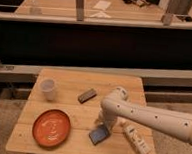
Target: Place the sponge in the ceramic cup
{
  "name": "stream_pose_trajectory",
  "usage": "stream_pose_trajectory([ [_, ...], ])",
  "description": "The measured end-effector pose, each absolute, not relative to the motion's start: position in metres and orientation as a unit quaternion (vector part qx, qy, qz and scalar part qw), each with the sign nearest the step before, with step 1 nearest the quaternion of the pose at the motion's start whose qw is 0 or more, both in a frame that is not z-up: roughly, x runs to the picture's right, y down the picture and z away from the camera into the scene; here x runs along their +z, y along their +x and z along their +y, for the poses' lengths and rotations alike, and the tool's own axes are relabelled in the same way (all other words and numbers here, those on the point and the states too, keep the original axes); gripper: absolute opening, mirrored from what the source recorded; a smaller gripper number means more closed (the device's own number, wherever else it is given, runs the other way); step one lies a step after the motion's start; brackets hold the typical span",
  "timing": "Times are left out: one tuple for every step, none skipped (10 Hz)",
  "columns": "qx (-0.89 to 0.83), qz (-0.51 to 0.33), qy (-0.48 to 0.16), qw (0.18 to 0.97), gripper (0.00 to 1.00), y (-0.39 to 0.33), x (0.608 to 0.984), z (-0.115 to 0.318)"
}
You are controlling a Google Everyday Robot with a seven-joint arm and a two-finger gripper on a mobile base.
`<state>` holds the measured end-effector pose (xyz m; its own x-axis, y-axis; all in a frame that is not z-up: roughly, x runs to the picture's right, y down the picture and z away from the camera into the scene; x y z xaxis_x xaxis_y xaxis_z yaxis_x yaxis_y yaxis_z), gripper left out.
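The blue sponge (99,135) lies flat on the wooden table (64,79), near its front edge and right of centre. My gripper (104,125) comes down from the white arm directly over the sponge's far end, at or very close to its surface. The ceramic cup (48,88), small and whitish, stands upright at the table's back left, well away from the gripper.
An orange plate (52,127) sits at the front left. A dark grey-brown block (87,95) lies near the table's middle back. A white bottle-like object (135,138) lies at the front right beside the arm. A dark counter and railing run behind the table.
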<state>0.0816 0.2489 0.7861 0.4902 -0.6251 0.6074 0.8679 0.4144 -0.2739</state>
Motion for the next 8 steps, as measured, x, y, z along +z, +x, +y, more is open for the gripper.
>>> stream_pose_trajectory([
  [-0.460, -0.211, -0.287, 0.813, 0.62, 0.0813, 0.7863, 0.2489],
  [-0.461, -0.211, -0.288, 0.812, 0.62, 0.0814, 0.7866, 0.2490],
  [-0.463, -0.210, -0.288, 0.812, 0.62, 0.0812, 0.7867, 0.2491],
  [-0.464, -0.209, -0.288, 0.811, 0.62, 0.0810, 0.7867, 0.2487],
  [-0.466, -0.209, -0.289, 0.810, 0.62, 0.0811, 0.7869, 0.2485],
  [-0.467, -0.208, -0.289, 0.809, 0.62, 0.0809, 0.7870, 0.2485],
  [-0.469, -0.208, -0.289, 0.809, 0.62, 0.0805, 0.7872, 0.2484],
  [-0.470, -0.207, -0.289, 0.808, 0.55, 0.0807, 0.7876, 0.2484],
])
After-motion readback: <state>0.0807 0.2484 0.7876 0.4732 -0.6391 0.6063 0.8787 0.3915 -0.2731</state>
